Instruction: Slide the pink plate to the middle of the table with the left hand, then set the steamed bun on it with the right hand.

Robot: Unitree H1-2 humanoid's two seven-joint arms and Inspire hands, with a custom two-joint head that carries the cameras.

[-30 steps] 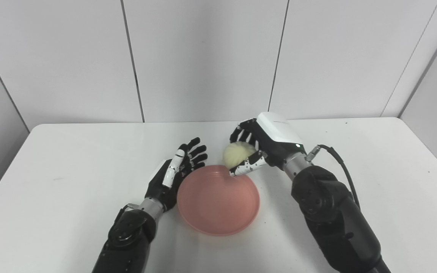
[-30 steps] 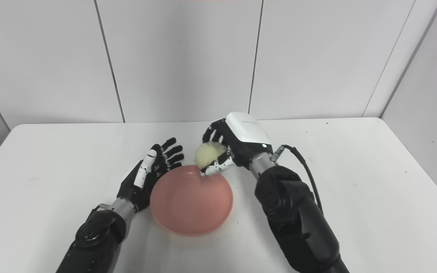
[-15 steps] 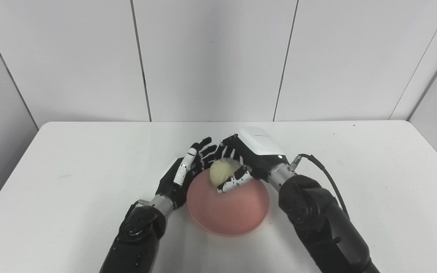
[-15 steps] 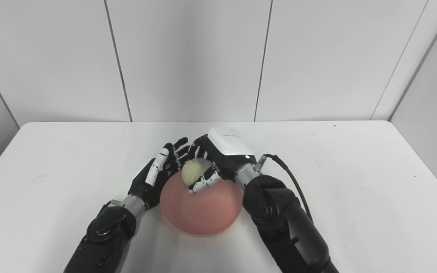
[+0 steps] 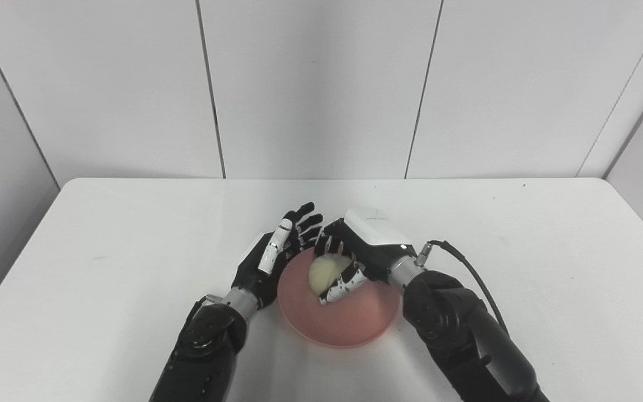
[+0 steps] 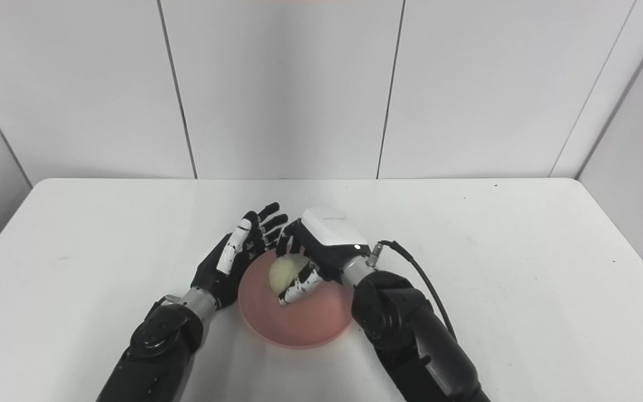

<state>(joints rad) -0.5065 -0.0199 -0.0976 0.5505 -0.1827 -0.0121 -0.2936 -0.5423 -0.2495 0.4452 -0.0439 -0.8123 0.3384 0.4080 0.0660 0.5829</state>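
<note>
Right hand: I see my right hand (image 5: 355, 254) over the far part of the pink plate (image 5: 355, 321), palm turned to the left. Its fingers (image 5: 330, 244) curl around the far side of the steamed bun (image 5: 324, 272) and its thumb (image 5: 344, 285) presses the near side, so it is closed on the bun.
Right arm: it comes from the bottom right, and a black cable (image 5: 469, 273) loops from the wrist over the table.
Left hand: my left hand (image 5: 274, 259) stands on its edge just beside the left rim of the plate, fingers spread and pointing away from me. It holds nothing. I cannot tell if the palm touches the rim.
Pink plate: it lies flat near the middle of the white table (image 5: 104, 251), closer to me than to the wall.
Steamed bun: it is inside the plate's outline, at the far left part. I cannot tell if it already rests on the plate.
Around: the hands' fingertips are very near each other behind the bun. Behind the table is a white panel wall (image 5: 321, 84).
</note>
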